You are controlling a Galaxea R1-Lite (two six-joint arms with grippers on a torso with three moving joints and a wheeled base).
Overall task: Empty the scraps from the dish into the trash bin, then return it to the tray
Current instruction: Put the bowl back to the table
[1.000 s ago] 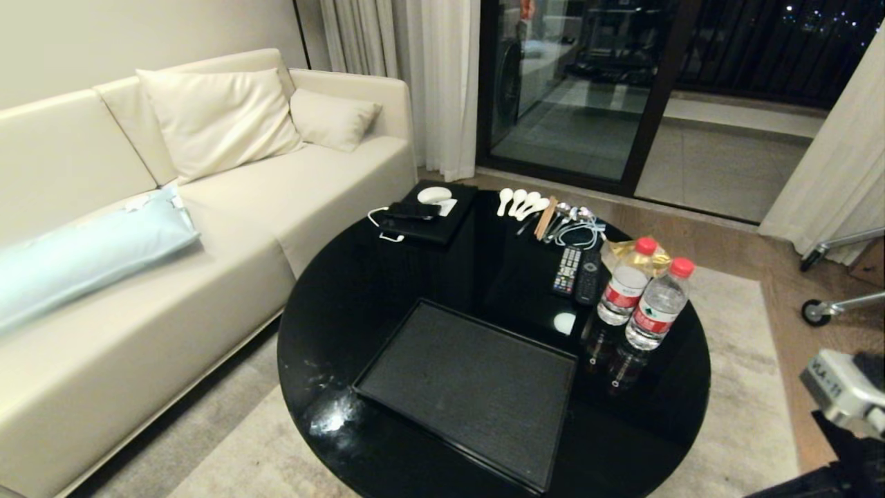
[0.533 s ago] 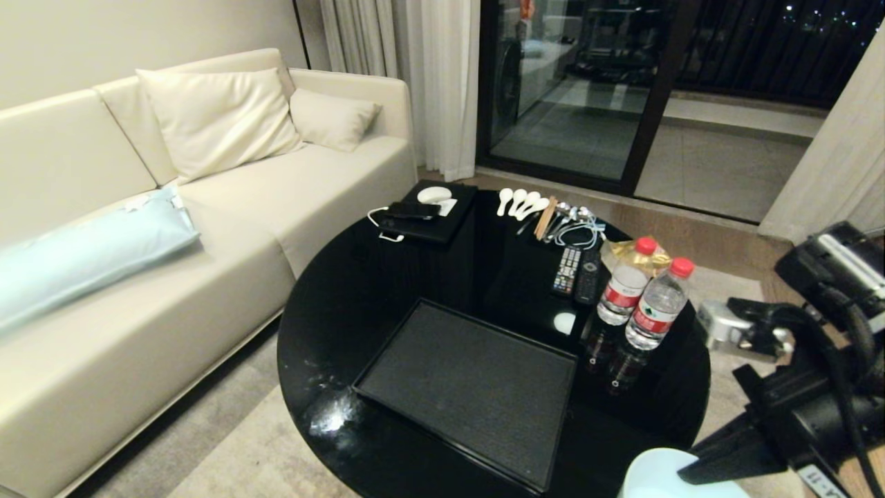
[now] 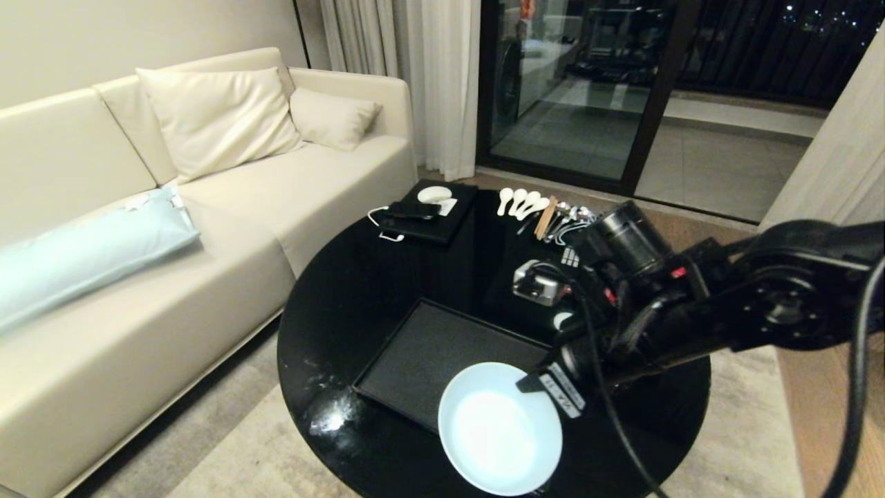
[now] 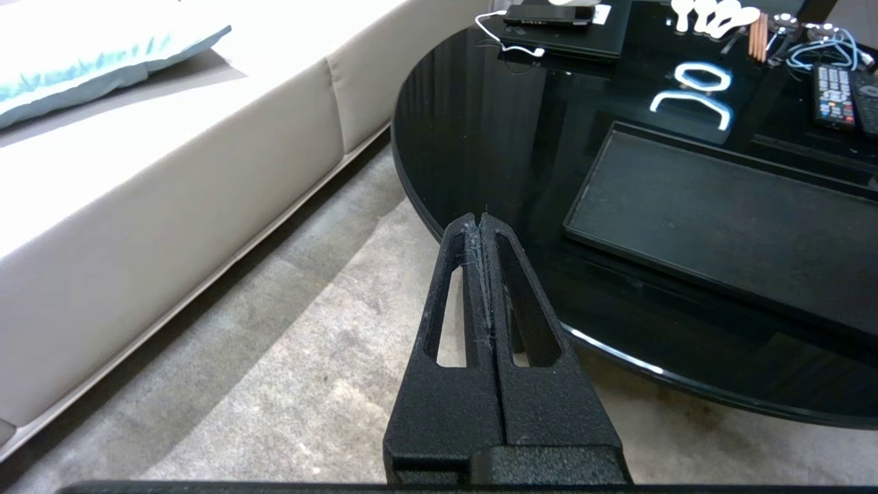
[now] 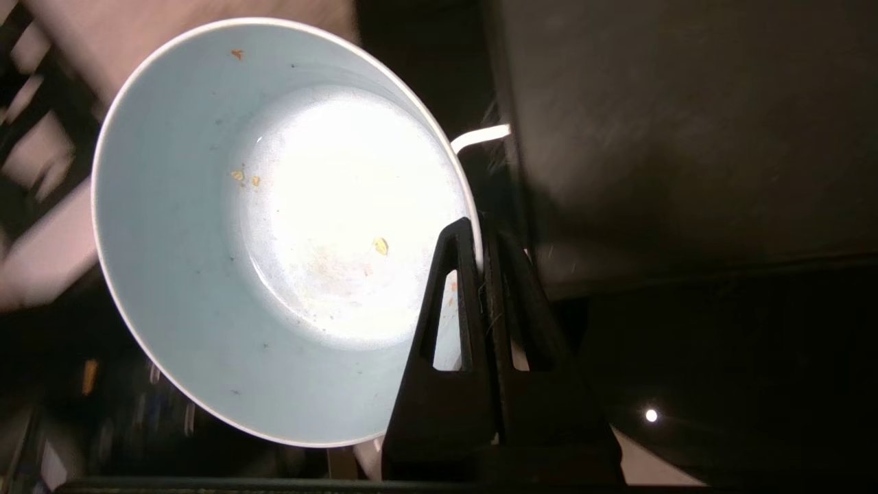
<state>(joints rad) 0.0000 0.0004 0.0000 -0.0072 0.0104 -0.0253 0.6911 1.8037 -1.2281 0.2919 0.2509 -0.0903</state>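
Nearest to you, the dish (image 3: 499, 429) hangs over the near edge of the desk (image 3: 332, 290), overlapping the tray's near right corner in the head view. The right end effector (image 5: 480, 240) holds it, fingers pinched together on the rim, 1 inside the wall and 1 outside. The bowl face tilts toward the head camera. In the right wrist view you see only a few tiny orange flecks and a smear on the glaze; no chunks. The trash bin is in no view.

Judged step: emptying looks done; you are on the return leg, dish in the air and not yet set down.

Next move, as I read it:
1. Level the dish so its base faces down.
2. Carry it inward over the bare matte floor of the tray (image 3: 429, 346), clear of the raised rim.
3. Lower until the base sits flat, then part the fingers and lift straight off the rim.

Watch the rim pinch: glossy ware, thin grip, so a fast wrist turn could let it slip.

The left end effector (image 4: 482, 226) is parked beside the desk above the rug (image 4: 288, 357), fingers together, holding nothing.

Farther back stand the remotes (image 4: 833, 96), then the white spoons (image 3: 520, 202).
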